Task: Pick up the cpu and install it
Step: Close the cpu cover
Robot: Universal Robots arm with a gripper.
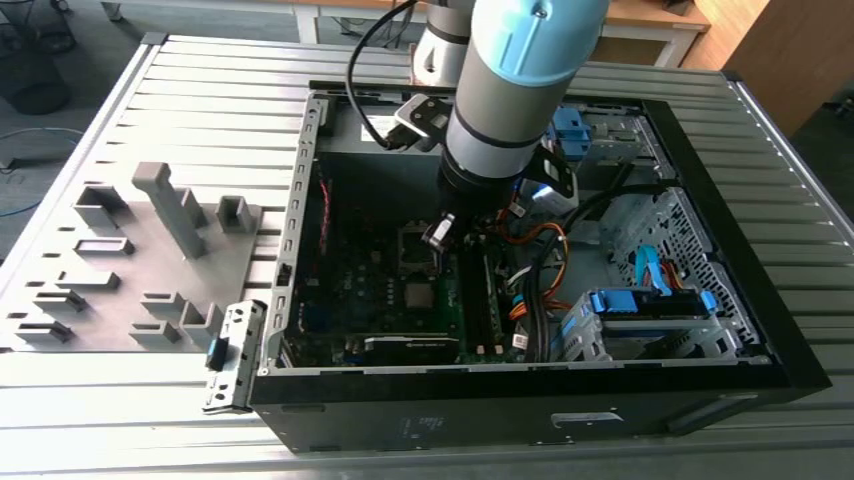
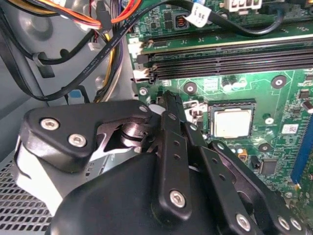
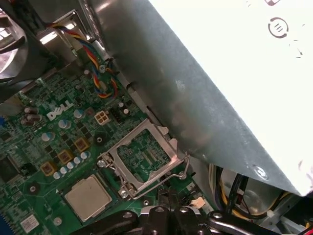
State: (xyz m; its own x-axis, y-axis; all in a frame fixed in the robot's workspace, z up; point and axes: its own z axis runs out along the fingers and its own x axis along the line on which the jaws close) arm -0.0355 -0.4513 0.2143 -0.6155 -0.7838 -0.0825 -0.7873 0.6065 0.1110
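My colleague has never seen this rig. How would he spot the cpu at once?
Look inside the open computer case, on the green motherboard below the arm. The cpu is the flat, pale silvery square lying beside the opened socket frame.

A robotics laboratory or test workshop is shown. An opened computer case (image 1: 534,390) is laid on a desk (image 1: 214,80) built of ribbed aluminium profiles, beside a grey fixture plate (image 1: 120,270) carrying upright blocks. An industrial robot arm (image 1: 514,90) is mounted at the desk's far edge. Wooden furniture (image 1: 767,40) and loose floor cables (image 1: 20,140) are seen behind.
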